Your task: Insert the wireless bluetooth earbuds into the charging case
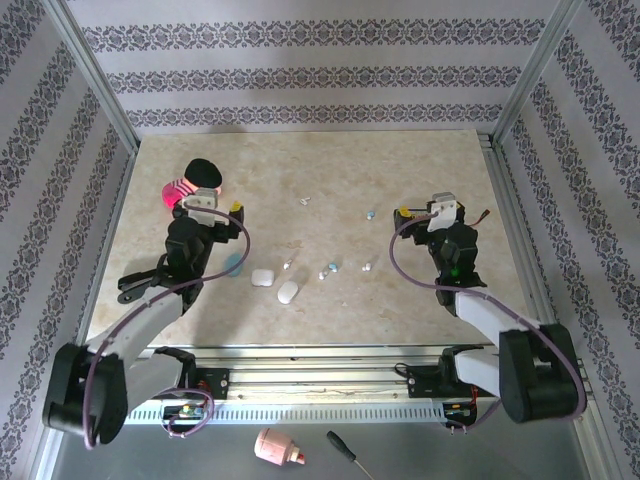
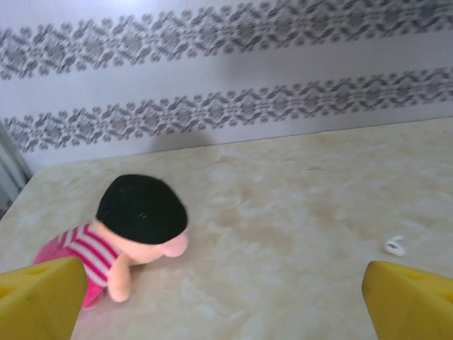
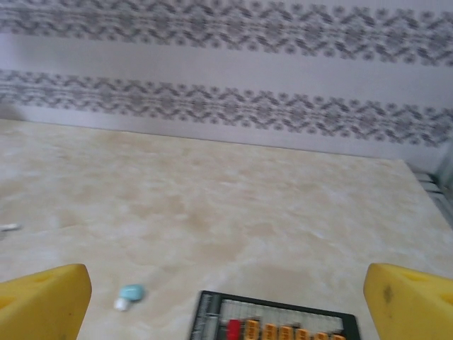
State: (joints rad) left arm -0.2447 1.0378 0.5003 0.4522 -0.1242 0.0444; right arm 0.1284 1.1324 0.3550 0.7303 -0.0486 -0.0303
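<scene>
Several tiny earbuds lie scattered mid-table: a white one (image 1: pixel 303 201), a pale blue one (image 1: pixel 370 214), and a small group (image 1: pixel 328 269) near the front. A white earbud (image 2: pixel 395 246) lies ahead of the left fingers, and a pale blue earbud (image 3: pixel 129 295) sits low left in the right wrist view. A squarish white case (image 1: pixel 263 277) and a pebble-shaped white case (image 1: pixel 288 292) rest near the front centre; a pale blue case (image 1: pixel 234 263) peeks from under the left arm. My left gripper (image 1: pixel 207 202) is open and empty beside a doll. My right gripper (image 1: pixel 438 208) is open and empty.
A plush doll (image 2: pixel 134 227) with black hair and a pink striped top lies at the back left (image 1: pixel 192 185). A black frame with orange beads (image 3: pixel 276 322) lies just under the right gripper. Patterned walls and metal rails enclose the marble-look table (image 1: pixel 330 170).
</scene>
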